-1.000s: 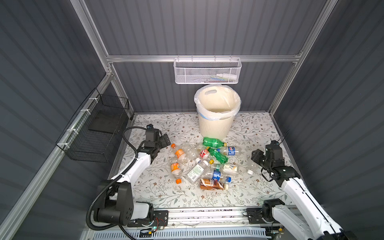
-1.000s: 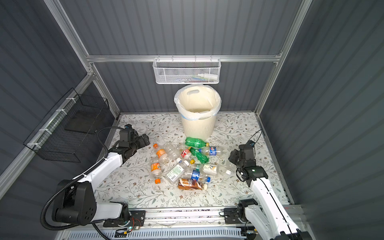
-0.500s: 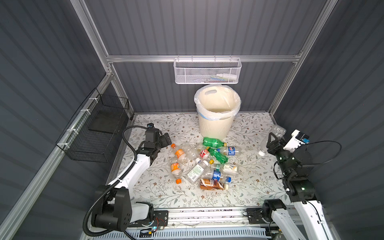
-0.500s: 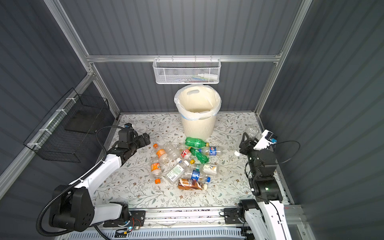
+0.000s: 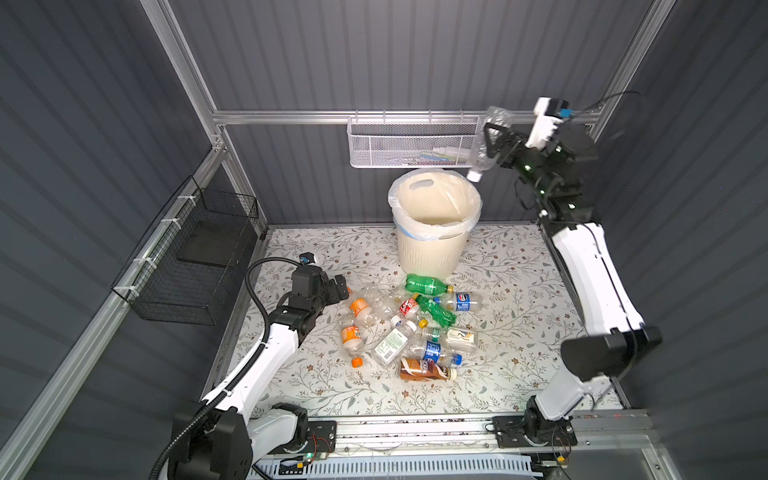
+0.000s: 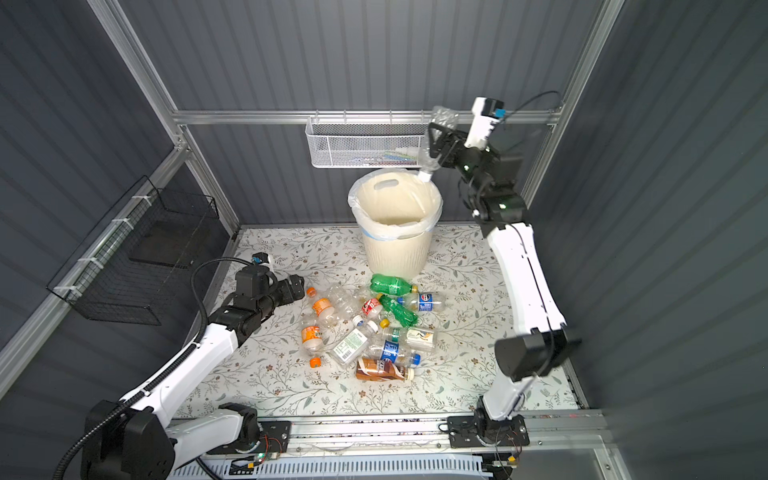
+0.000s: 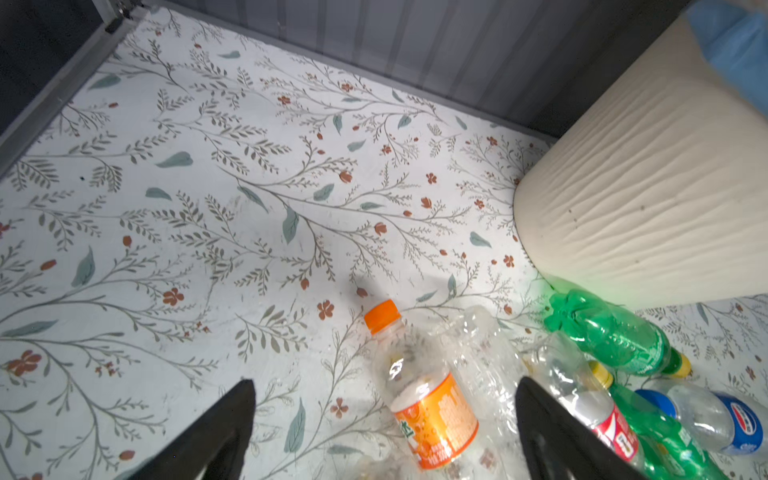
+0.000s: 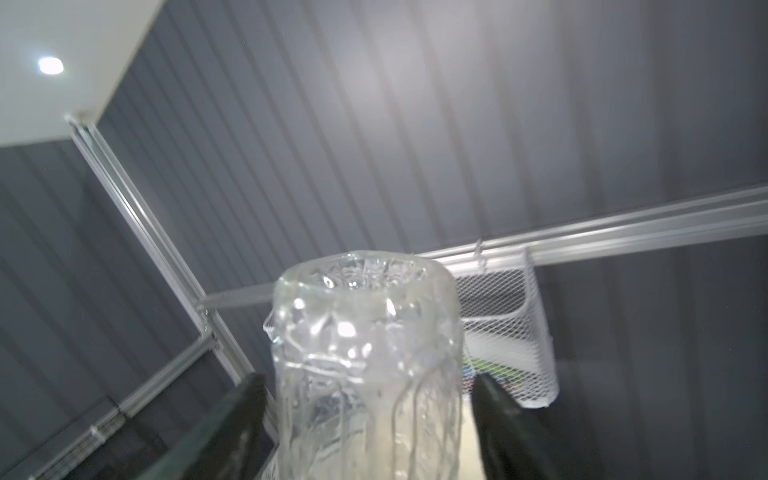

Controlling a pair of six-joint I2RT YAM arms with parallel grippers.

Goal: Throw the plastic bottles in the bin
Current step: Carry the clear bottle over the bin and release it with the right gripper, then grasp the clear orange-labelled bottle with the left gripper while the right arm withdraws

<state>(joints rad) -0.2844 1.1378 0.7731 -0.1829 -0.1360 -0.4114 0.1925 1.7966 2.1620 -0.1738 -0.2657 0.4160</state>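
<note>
A crumpled clear bottle (image 5: 480,160) hangs cap-down high over the right rim of the cream ribbed bin (image 5: 432,249), between the fingers of my right gripper (image 5: 492,143). In the right wrist view the bottle (image 8: 365,316) is between the fingers, and the right gripper (image 8: 369,376) is closed on it. Several more plastic bottles (image 5: 415,328) lie in a pile on the floral floor in front of the bin. My left gripper (image 5: 338,286) is open at the pile's left edge. In the left wrist view the left gripper (image 7: 385,381) hovers over an orange-labelled bottle (image 7: 432,415).
A white mesh basket (image 5: 411,145) hangs on the back rail just behind the raised bottle. A black wire basket (image 5: 195,266) is fixed to the left wall. A green bottle (image 7: 611,332) lies against the bin's foot (image 7: 648,187). The arms' base rail (image 5: 415,428) runs along the front.
My right arm rose from the floor at the right, carrying the clear bottle up above the bin's rim. My left gripper crept slightly toward the pile.
</note>
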